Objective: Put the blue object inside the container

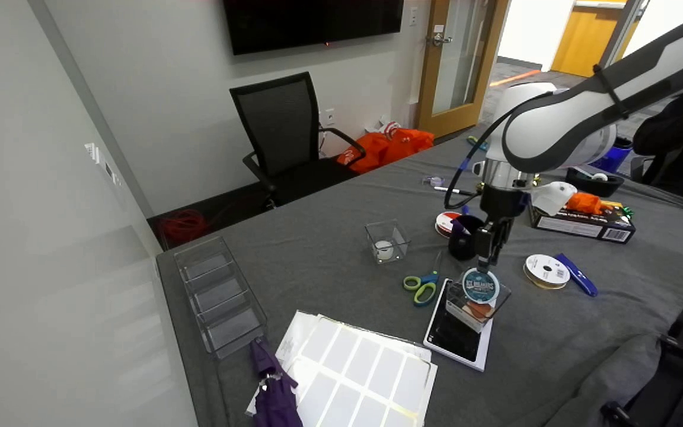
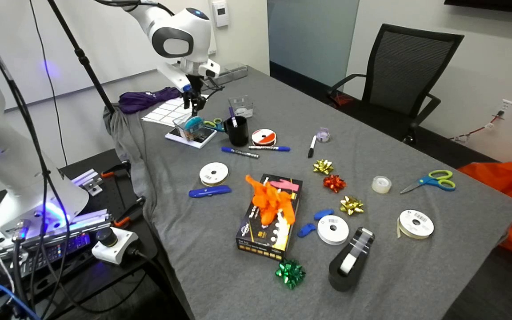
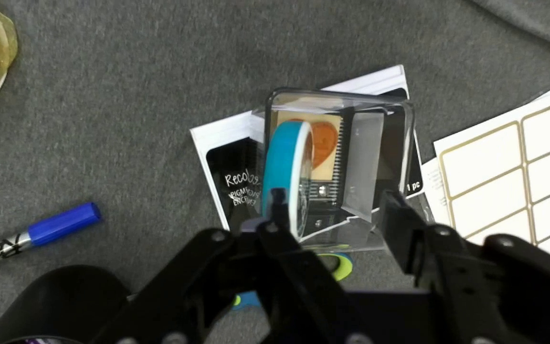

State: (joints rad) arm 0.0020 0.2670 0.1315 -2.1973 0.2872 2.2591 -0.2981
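Observation:
The blue object is a round light-blue tin (image 1: pixel 481 286) with a whitish rim. It stands on edge inside a small clear plastic box (image 1: pixel 500 302), leaning at one wall; it also shows in an exterior view (image 2: pixel 194 122) and in the wrist view (image 3: pixel 282 157). My gripper (image 3: pixel 334 200) is open just above the box. One finger overlaps the tin's edge in the wrist view; I cannot tell if it touches. The other finger is apart from the tin. The black cup (image 2: pixel 237 133), with a purple item in it, stands beside the gripper; it is partly hidden in the wrist view (image 3: pixel 65 301).
The clear box rests on a white-and-black pack (image 1: pixel 454 338). Scissors (image 1: pixel 421 287), a red-and-white spool (image 2: pixel 264 137) and blue-capped markers (image 2: pixel 240 152) lie near the cup. Another clear box (image 1: pixel 388 242) stands farther off. White label sheets (image 1: pixel 353 367) lie beside the pack.

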